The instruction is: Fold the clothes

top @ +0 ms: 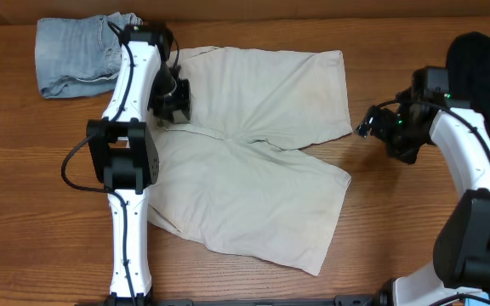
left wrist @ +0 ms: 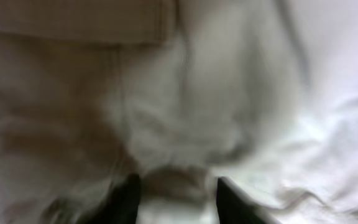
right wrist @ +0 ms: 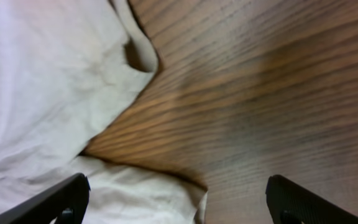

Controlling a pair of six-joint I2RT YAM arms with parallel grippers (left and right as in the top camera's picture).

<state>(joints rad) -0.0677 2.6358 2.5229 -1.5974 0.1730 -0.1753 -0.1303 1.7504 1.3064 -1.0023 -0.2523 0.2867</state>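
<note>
**Overhead:** We see the beige shorts (top: 262, 161) spread flat in the middle of the wooden table (top: 24, 212), with both legs pointing right. The denim shorts (top: 75, 55) sit bunched at the far-left corner, just beside the beige pair. The black garment (top: 475, 59) is at the far right, partly behind the right arm. The left gripper (top: 173, 102) is down on the beige shorts near their left end. From up here its fingers show beside the arm. The right gripper (top: 373, 123) hangs over bare wood just off the right edge of the upper leg, not touching cloth.

**Left wrist:** This view is very blurred and beige cloth (left wrist: 241, 93) fills it. It does show the two dark fingertips (left wrist: 129, 199) of the left gripper (left wrist: 176, 202). They stand partly apart with a hump of wrinkled fabric between them. We cannot tell whether they actually pinch it.

**Right wrist:** This view is sharper. The right gripper (right wrist: 176, 205) is spread wide, with fingers (right wrist: 61, 199) at the bottom corners, and it holds nothing. The edge of the beige shorts (right wrist: 42, 81) fills the left side, with a small fold curling at the top. Bare table (right wrist: 260, 93) grain fills the right. A strip of the cloth edge runs below the gap between the jaws. The denim and black garments appear only in the overhead view.
</note>
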